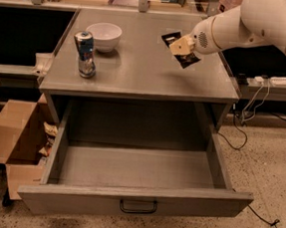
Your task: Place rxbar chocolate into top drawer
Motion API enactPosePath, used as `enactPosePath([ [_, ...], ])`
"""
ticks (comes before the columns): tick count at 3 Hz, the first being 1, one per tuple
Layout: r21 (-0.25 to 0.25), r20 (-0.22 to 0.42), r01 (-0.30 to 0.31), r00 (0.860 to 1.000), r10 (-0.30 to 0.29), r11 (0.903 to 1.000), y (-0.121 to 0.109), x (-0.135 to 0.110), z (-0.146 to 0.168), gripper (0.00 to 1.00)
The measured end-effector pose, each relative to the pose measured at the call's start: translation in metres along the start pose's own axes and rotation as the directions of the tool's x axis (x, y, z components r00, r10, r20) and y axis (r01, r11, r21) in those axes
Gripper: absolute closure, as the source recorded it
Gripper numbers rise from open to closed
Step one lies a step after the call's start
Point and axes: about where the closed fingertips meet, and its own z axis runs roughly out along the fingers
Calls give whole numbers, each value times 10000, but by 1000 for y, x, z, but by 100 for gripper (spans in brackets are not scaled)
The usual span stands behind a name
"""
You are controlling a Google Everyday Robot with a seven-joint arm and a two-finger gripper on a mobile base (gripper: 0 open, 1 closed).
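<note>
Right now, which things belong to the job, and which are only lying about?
Job: rxbar chocolate, held by the end effector above the table top; top drawer, open.
Lying about: drink can, white bowl, cardboard box on the floor.
</note>
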Motion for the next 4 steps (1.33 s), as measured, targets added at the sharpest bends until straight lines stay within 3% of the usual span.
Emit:
enactPosePath([
  [1,-583,163,383,9992,-374,9976,14,7,-5,100],
  [2,-1966,73,1524,9880,-1540,9686,65,48,-29,100],
  [3,-2803,-398,1941,9762,-2134,9401,95,92,-35,100],
  [4,-2879,-458,1982,9744,-2202,9369,98,98,-34,100],
])
